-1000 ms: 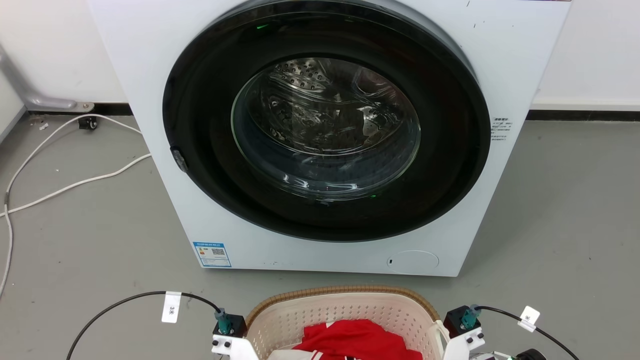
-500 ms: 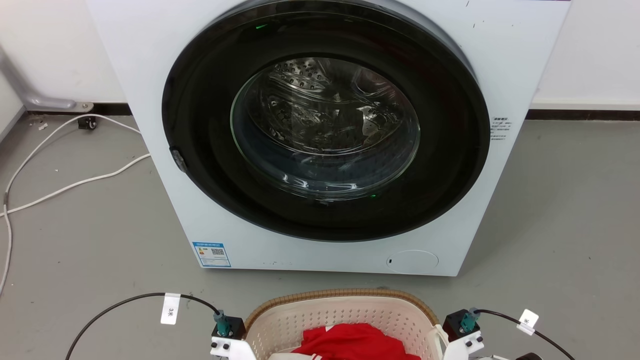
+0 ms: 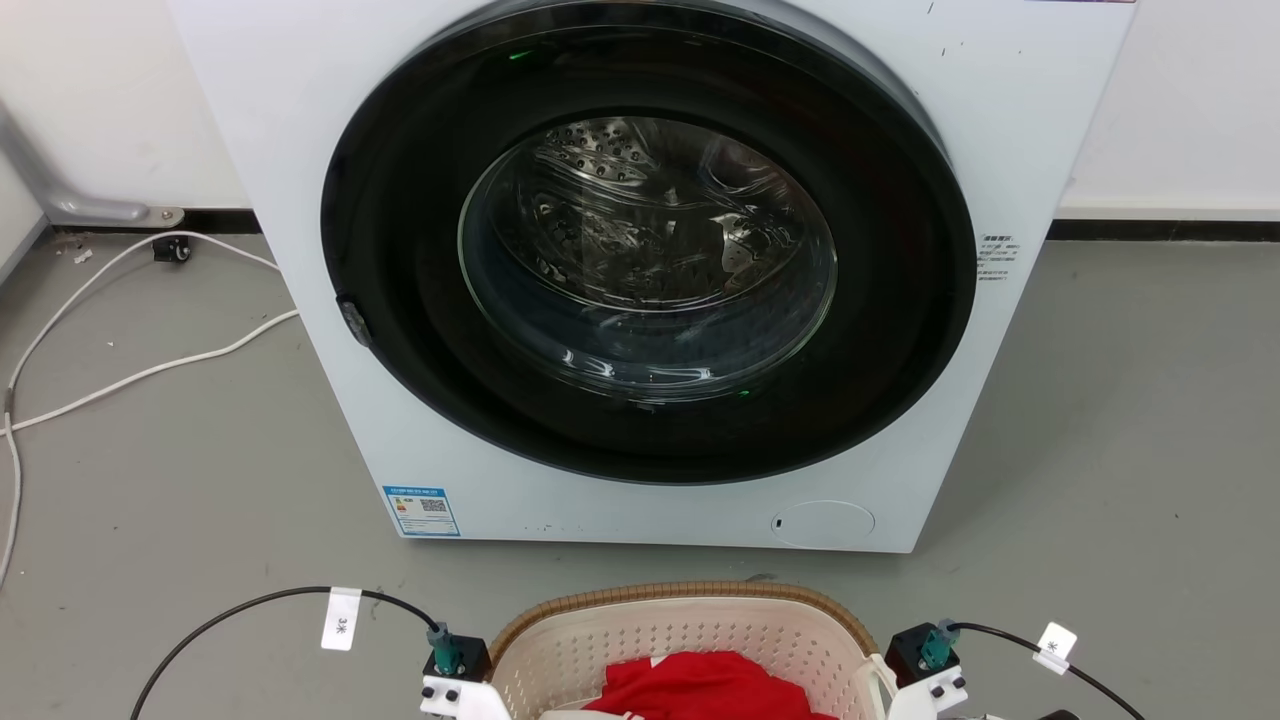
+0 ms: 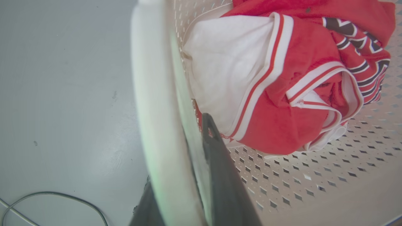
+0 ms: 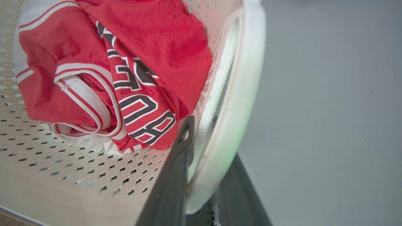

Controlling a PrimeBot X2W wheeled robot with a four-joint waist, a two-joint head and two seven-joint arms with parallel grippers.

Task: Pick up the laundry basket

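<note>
So right now we're gripping the laundry basket [image 3: 700, 632] from both sides, and it's sitting right between our two sets of fingers. Our left fingers [image 4: 223, 175] are pinching the basket's left handle [image 4: 154, 94]. One dark finger is pressing on its inner face and the other is peeking out on the outer side, with the white band sandwiched between them. Our right fingers [image 5: 174, 185] are doing the mirror of that on the right handle [image 5: 248, 72], one finger inside by the perforated wall and one outside. Just past the inner fingertips on both sides, a crumpled red-and-white jersey [image 4: 282, 94] is lying on the basket's bottom. Its striped edge is sitting right next to the left inner fingertip, and its black-and-white lettering is sitting close to the right one. Beyond the outer fingers on each side, grey floor [image 3: 1120, 430] is showing. Well ahead of the fingers, in the head view, a white washing machine [image 3: 270, 150] is standing with its round dark door [image 3: 400, 250] closed. The basket's brown rim [image 3: 680, 591] is curving just short of the machine's base. Off to the left of the left fingers, a white cable [image 3: 150, 368] is snaking over the floor. We can't tell whether the basket is resting on the floor or hanging clear of it.
</note>
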